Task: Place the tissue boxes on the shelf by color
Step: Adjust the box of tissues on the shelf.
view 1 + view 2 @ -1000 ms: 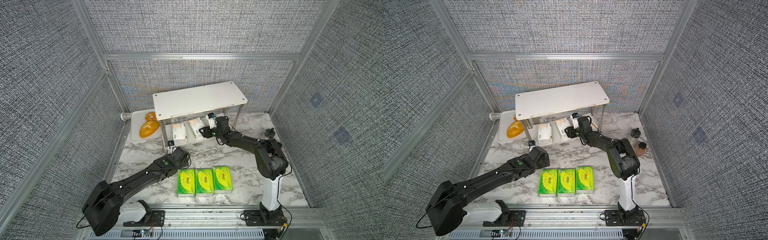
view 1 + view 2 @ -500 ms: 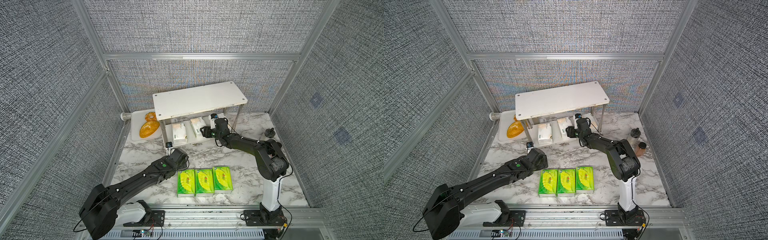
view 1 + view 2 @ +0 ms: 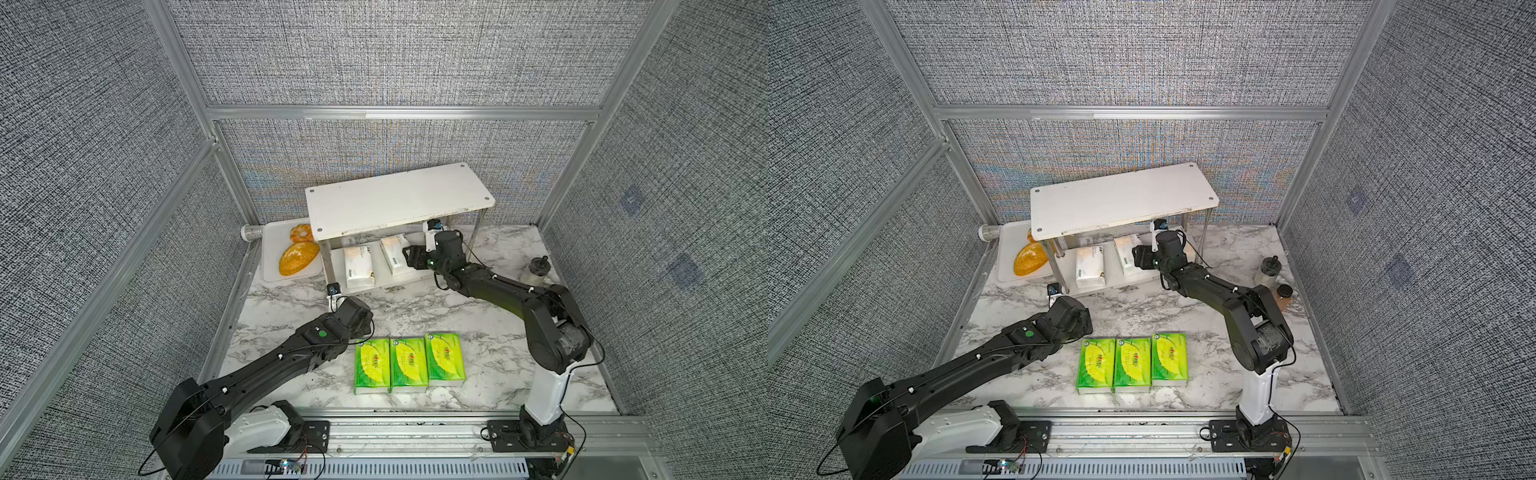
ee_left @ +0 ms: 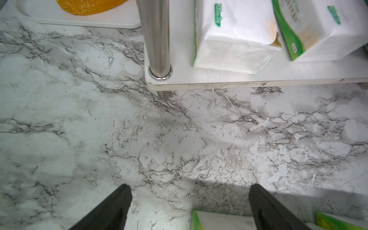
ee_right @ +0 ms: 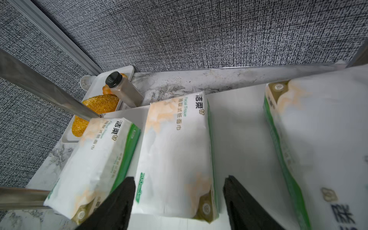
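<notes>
three white packs [image 5: 175, 149] lie on the lower board of the shelf [image 3: 399, 199]; in both top views the upper board and the right arm [image 3: 503, 293] hide the third, and the right wrist view cuts it off. the right gripper [image 5: 179, 179] is released, fingers straddling the middle pack's near end. three green packs [image 3: 409, 359] sit in a touching row on the table [image 3: 486, 361]. the left gripper [image 4: 191, 187] gapes empty over marble.

Three green tissue packs [image 3: 408, 365] are lying side by side on the near table [image 3: 498, 365]. Three white packs [image 3: 358, 266] are sitting on the lower board of the shelf [image 3: 399, 199], the right gripper [image 3: 409, 257] hanging beside the middle one. The left arm [image 3: 320, 338] is hovering left of the green row.
</notes>
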Available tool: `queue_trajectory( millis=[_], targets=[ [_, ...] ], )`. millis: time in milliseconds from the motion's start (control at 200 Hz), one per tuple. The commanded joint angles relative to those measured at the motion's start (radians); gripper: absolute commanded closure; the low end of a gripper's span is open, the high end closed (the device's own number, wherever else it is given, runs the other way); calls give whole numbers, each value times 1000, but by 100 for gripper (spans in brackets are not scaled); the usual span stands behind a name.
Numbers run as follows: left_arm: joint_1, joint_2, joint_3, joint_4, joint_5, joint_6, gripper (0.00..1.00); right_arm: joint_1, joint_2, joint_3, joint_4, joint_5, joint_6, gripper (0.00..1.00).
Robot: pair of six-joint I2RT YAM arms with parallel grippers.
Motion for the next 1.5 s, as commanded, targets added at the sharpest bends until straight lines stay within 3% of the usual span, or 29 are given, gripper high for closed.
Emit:
queue_trajectory(
  millis=[0, 250, 521, 941, 1216, 1496],
  targets=[
    [0, -7, -12, -28, -11, -15, 3, 20, -25, -11, 2, 3, -20, 24],
    [1, 1, -92, -42, 26, -81, 4, 123, -26, 6, 15, -36, -2, 23],
    [1, -65, -176, -52, 24, -135, 4, 201, 149, 177, -9, -59, 40, 23],
    [14, -180, -244, -73, -17, -158, 3, 212, 331, 356, -56, -65, 102, 24],
    [30, -186, -241, -79, -18, -145, 3, 218, 399, 429, -68, -69, 116, 34],
    [43, -203, -224, -99, -22, -130, 3, 210, 436, 474, -99, -67, 88, 38]
  ],
)
